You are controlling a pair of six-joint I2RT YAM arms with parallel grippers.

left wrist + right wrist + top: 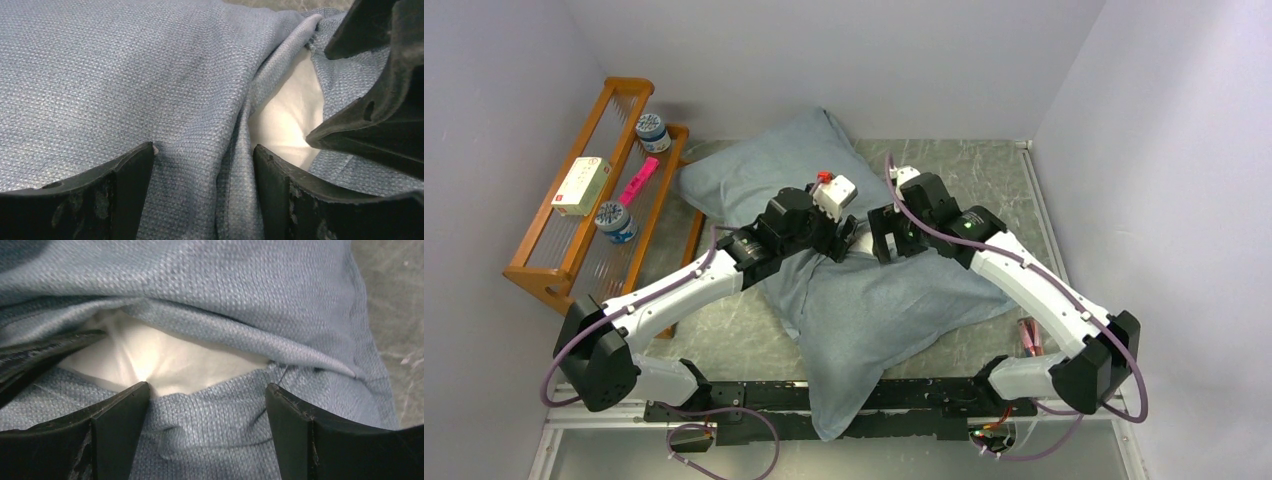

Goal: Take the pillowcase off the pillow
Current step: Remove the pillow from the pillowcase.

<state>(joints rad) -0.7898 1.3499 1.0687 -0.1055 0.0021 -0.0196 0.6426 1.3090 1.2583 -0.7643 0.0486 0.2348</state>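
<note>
The grey-blue pillowcase (864, 310) lies diagonally across the table with the pillow inside it. At its middle a slit gapes, and the white pillow (861, 244) shows through it. My left gripper (842, 238) is open and presses down on the cloth (125, 75), a hemmed fold running between its fingers, with the white pillow (290, 120) just to their right. From the other side my right gripper (886, 240) is open, straddling the slit's near lip (210, 415), with the pillow (165, 357) just beyond its tips. Neither pinches the cloth.
A wooden rack (599, 200) at the left holds two jars, a box and a pink item. Walls close in on three sides. A small pink object (1029, 335) lies by the right arm. The marbled table (984, 170) shows past the pillow.
</note>
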